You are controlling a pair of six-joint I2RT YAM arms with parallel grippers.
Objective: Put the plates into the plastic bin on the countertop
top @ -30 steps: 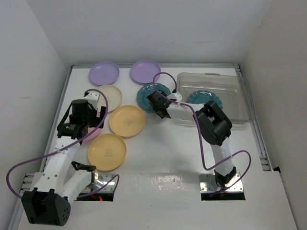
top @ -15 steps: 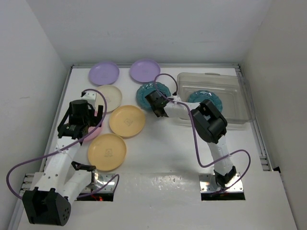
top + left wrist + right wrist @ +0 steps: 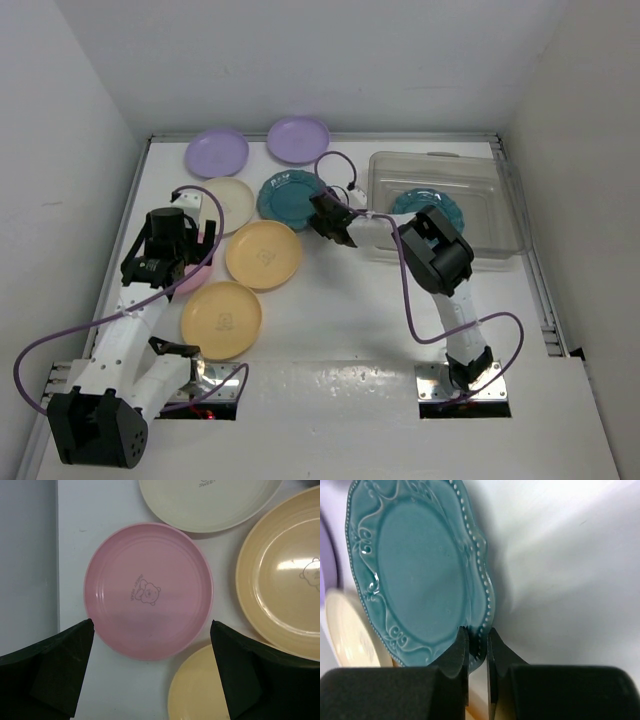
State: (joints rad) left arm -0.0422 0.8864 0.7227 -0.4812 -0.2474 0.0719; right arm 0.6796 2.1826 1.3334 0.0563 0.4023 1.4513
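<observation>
— Where's the dark teal scalloped plate (image 3: 420, 575)?
— On the white table (image 3: 340, 300), left of the clear plastic bin (image 3: 440, 162). The right tool (image 3: 476, 636) pinches only its beaded rim; such a thin bite could slip on lifting. The left tool (image 3: 151, 626) hangs spread above a pink round plate (image 3: 148, 590).

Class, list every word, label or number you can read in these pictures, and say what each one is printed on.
"SWEET": on the cream plate, cut by the top edge of the left wrist view.
Pink plate: small lettering beside a bear drawing, too blurred to read.
Yellow-orange plate on the right: bear drawing, lettering unreadable.
Teal plate: raised scrollwork only, no words.
</observation>
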